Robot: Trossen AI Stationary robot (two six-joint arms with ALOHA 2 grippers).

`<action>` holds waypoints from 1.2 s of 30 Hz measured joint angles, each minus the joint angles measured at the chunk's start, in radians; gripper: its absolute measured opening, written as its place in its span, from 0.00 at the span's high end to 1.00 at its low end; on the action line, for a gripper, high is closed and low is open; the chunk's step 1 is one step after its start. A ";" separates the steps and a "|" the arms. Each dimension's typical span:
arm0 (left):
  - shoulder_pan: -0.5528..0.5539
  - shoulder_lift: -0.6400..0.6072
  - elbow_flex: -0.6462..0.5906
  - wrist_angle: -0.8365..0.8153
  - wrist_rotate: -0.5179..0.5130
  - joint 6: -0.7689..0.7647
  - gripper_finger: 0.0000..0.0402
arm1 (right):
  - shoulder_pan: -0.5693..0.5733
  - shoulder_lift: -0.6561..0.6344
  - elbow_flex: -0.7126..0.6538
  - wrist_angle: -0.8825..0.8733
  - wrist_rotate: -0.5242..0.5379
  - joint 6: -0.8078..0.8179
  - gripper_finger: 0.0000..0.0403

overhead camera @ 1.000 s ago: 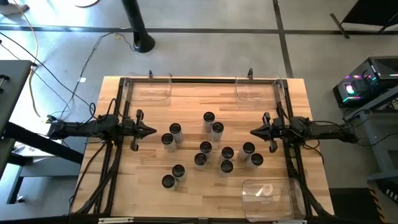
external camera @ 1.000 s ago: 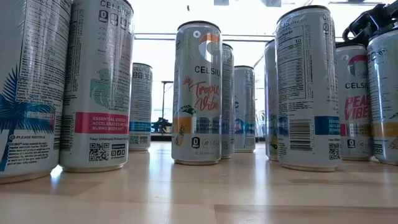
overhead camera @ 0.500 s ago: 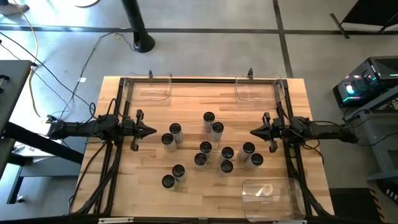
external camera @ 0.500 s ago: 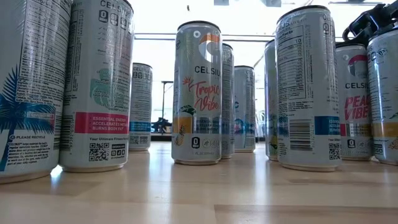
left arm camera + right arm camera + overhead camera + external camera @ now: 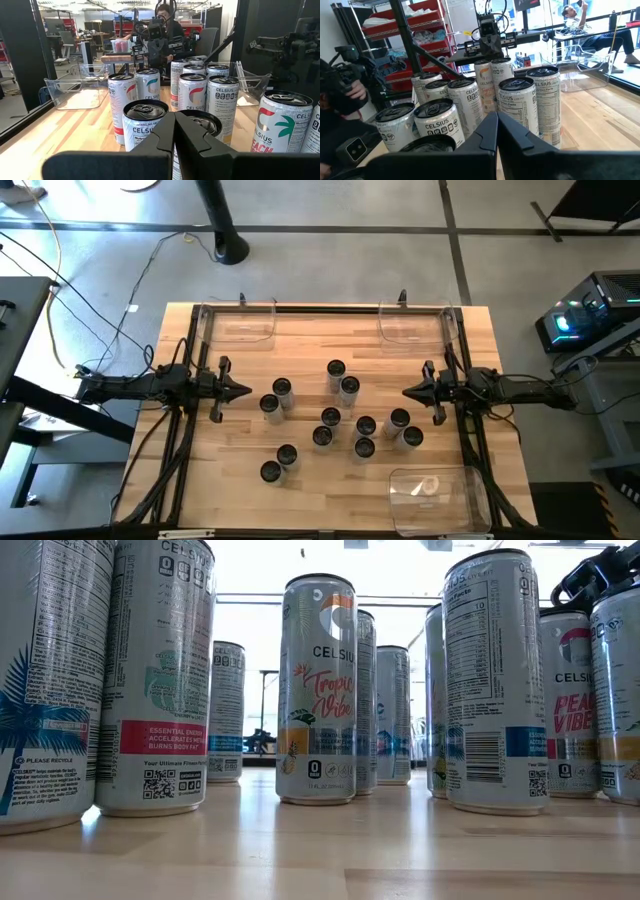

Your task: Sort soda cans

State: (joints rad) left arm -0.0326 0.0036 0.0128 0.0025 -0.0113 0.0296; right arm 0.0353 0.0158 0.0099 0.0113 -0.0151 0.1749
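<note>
About a dozen soda cans (image 5: 330,417) stand upright on their bases in the middle of the wooden table, white-sided with dark tops; the low view shows them close up (image 5: 316,690). My left gripper (image 5: 246,391) hovers shut at the table's left side, pointing right at the nearest pair of cans (image 5: 275,397), just short of them. My right gripper (image 5: 407,392) hovers shut at the right side, pointing left, a short gap from the cans (image 5: 399,420). In the wrist views each shut gripper (image 5: 175,122) (image 5: 497,122) faces the cluster.
Clear plastic bins lie at the far left (image 5: 240,323), far right (image 5: 412,322) and near right (image 5: 432,495) of the table. A black frame (image 5: 325,308) runs along the far edge. Bare wood lies at the near left. A person sits beyond the table (image 5: 572,15).
</note>
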 joint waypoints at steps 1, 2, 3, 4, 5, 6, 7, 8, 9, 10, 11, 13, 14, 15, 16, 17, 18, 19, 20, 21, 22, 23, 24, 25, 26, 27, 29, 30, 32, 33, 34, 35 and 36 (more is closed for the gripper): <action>0.000 0.000 0.000 0.000 0.000 0.000 1.00 | 0.000 0.000 0.000 0.000 0.000 0.000 1.00; 0.000 0.000 0.000 0.000 0.000 -0.001 1.00 | 0.000 0.000 0.000 0.000 0.000 0.000 1.00; 0.000 0.000 0.000 0.002 0.000 -0.001 1.00 | 0.000 0.000 0.000 0.000 0.000 0.000 1.00; 0.000 0.000 -0.001 0.008 -0.001 -0.001 1.00 | 0.000 0.000 0.000 0.000 0.000 0.000 1.00; 0.000 0.001 -0.001 0.022 -0.001 -0.003 1.00 | 0.000 0.000 0.000 0.000 0.000 0.000 1.00; 0.000 0.001 -0.001 0.039 -0.001 -0.015 1.00 | 0.000 0.000 0.000 0.000 0.000 0.000 1.00; -0.001 0.000 -0.001 0.059 0.000 -0.047 1.00 | 0.000 0.000 0.000 0.000 0.000 0.000 1.00; -0.002 0.000 -0.001 0.076 0.003 -0.096 1.00 | 0.000 0.000 0.000 0.000 0.000 0.000 1.00; -0.004 0.000 -0.001 0.090 0.005 -0.153 1.00 | 0.000 0.000 0.000 0.000 0.000 0.000 1.00; -0.004 0.001 -0.001 0.110 0.006 -0.213 1.00 | 0.000 0.000 0.000 0.000 0.000 0.000 1.00; -0.005 0.001 -0.001 0.139 0.006 -0.260 1.00 | 0.000 0.000 0.000 0.000 0.000 0.000 1.00; -0.007 0.000 -0.001 0.236 0.010 -0.306 1.00 | 0.000 0.000 0.000 0.000 0.000 0.000 1.00; -0.010 0.000 -0.001 0.294 0.022 -0.316 1.00 | 0.000 0.000 0.000 0.000 0.000 0.000 1.00; -0.015 0.001 -0.001 0.359 0.033 -0.320 1.00 | 0.000 0.000 0.000 0.000 0.000 0.000 1.00; -0.024 0.001 0.002 0.418 0.038 -0.320 1.00 | 0.000 0.000 0.000 0.000 0.000 0.000 1.00; -0.033 0.003 0.014 0.454 0.037 -0.320 0.99 | 0.000 0.000 0.000 0.000 0.000 0.000 1.00; -0.044 0.009 0.031 0.468 0.037 -0.314 0.99 | 0.000 0.000 0.000 0.000 0.000 0.000 1.00; -0.057 0.018 0.052 0.463 0.036 -0.302 0.97 | 0.000 0.000 0.000 0.000 0.000 0.000 1.00; -0.071 0.032 0.072 0.446 0.032 -0.283 0.95 | 0.000 0.000 0.000 0.000 0.000 0.000 1.00; -0.085 0.052 0.094 0.422 0.020 -0.260 0.93 | 0.000 0.000 0.000 0.000 0.000 0.000 1.00; -0.099 0.077 0.115 0.392 -0.002 -0.236 0.91 | 0.000 0.000 0.000 0.000 0.000 0.000 1.00; -0.113 0.105 0.136 0.367 -0.033 -0.210 0.88 | 0.000 0.000 0.000 0.000 0.000 0.000 1.00; -0.125 0.138 0.157 0.349 -0.065 -0.186 0.85 | 0.000 0.000 0.000 0.000 0.000 0.000 1.00; -0.135 0.173 0.180 0.328 -0.095 -0.162 0.82 | 0.000 0.000 0.000 0.000 0.000 0.000 1.00; -0.144 0.210 0.206 0.303 -0.117 -0.138 0.79 | 0.000 0.000 0.000 0.000 0.000 0.000 1.00; -0.150 0.248 0.232 0.276 -0.135 -0.118 0.75 | 0.000 0.000 0.000 0.000 0.000 0.000 1.00; -0.159 0.328 0.292 0.206 -0.155 -0.097 0.68 | 0.000 0.000 0.000 0.000 0.000 0.000 1.00; -0.161 0.369 0.326 0.171 -0.156 -0.095 0.64 | 0.000 0.000 0.000 0.000 0.000 0.000 1.00; -0.166 0.450 0.395 0.099 -0.156 -0.096 0.57 | 0.000 0.000 0.000 0.000 0.000 0.000 1.00; -0.170 0.492 0.432 0.061 -0.156 -0.096 0.53 | 0.000 0.000 0.000 0.000 0.000 0.000 1.00; -0.175 0.534 0.469 0.021 -0.156 -0.096 0.49 | 0.000 0.000 0.000 0.000 0.000 0.000 1.00; -0.181 0.575 0.508 -0.038 -0.157 -0.092 0.46 | 0.000 0.000 0.000 0.000 0.000 0.000 1.00; -0.185 0.615 0.549 -0.109 -0.161 -0.082 0.43 | 0.000 0.000 0.000 0.000 0.000 0.000 1.00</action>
State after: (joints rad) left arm -0.2180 0.6187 0.5615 -0.1065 -0.1727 -0.0526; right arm 0.0356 0.0158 0.0098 0.0113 -0.0147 0.1749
